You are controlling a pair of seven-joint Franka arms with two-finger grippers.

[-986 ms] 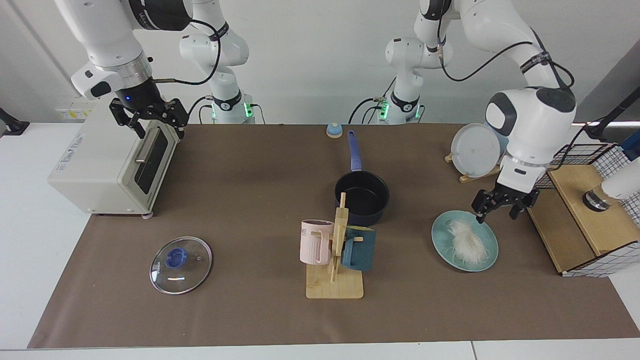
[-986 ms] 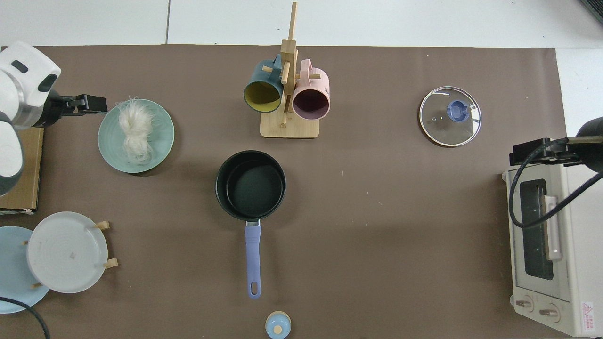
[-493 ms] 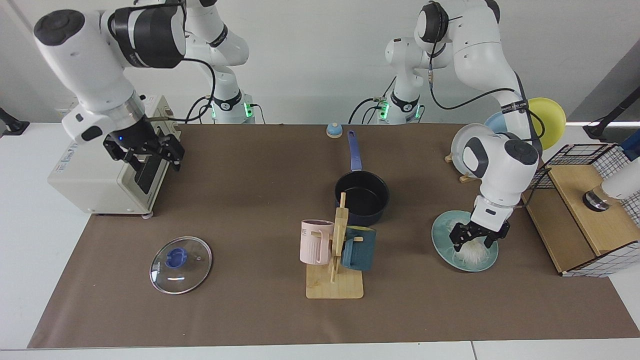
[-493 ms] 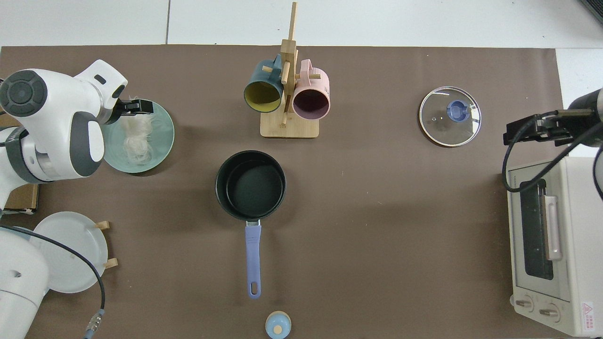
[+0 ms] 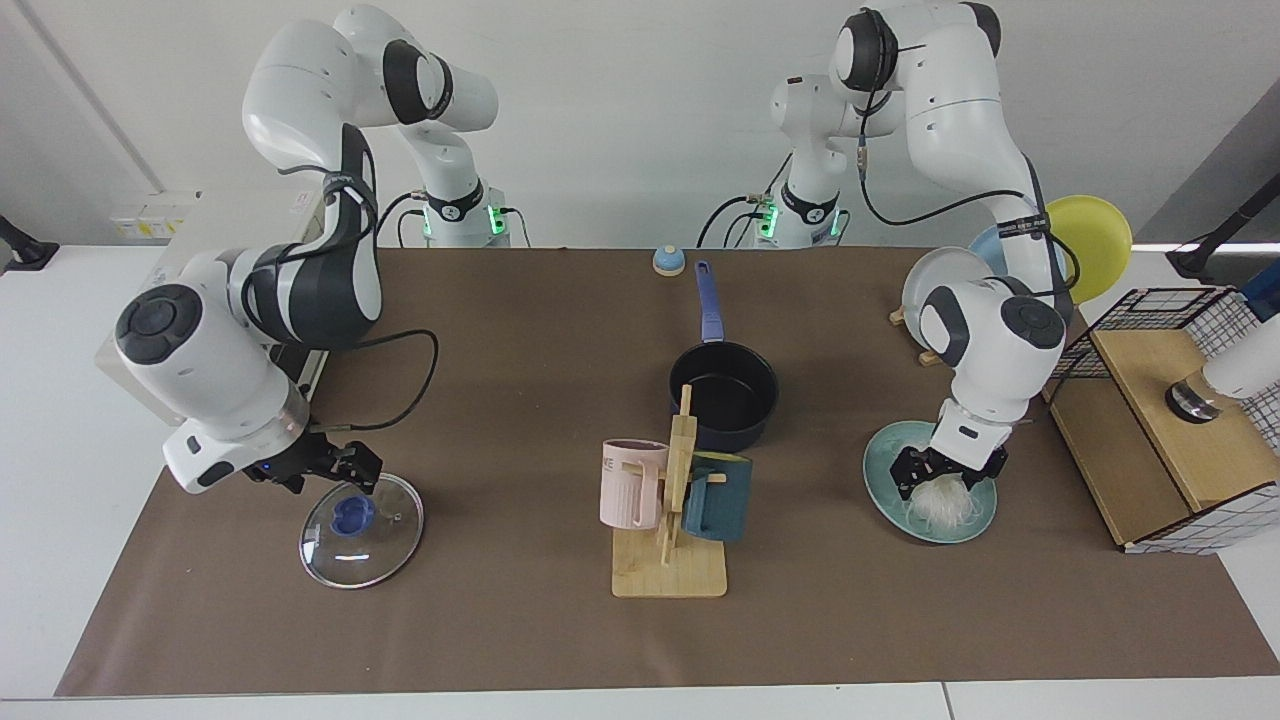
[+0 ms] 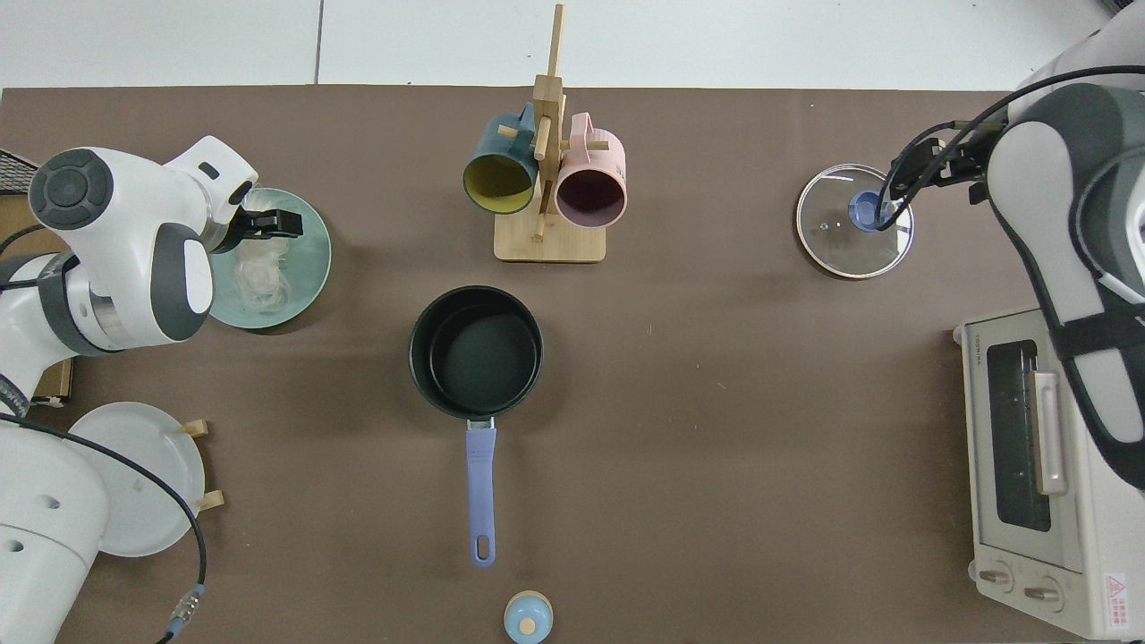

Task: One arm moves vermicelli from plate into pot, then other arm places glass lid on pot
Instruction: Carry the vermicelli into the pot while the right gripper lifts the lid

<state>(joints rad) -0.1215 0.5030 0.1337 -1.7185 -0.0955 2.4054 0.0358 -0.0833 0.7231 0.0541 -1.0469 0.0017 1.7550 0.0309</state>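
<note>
Left gripper (image 5: pixel 943 473) spread over vermicelli (image 5: pixel 940 505); pot (image 5: pixel 724 395) handle points toward the arm bases

Two glossy white arms of rounded segments, dark grey to black bands and round caps at the joints. Green lights glowing at both bases. Thin black cables looping along the links. Small black grippers: left gripper (image 5: pixel 940 472), right gripper (image 5: pixel 335 472).

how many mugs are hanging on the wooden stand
2: a pink mug and a dark teal mug, on opposite sides of the wooden stand in front of the pot.
</note>
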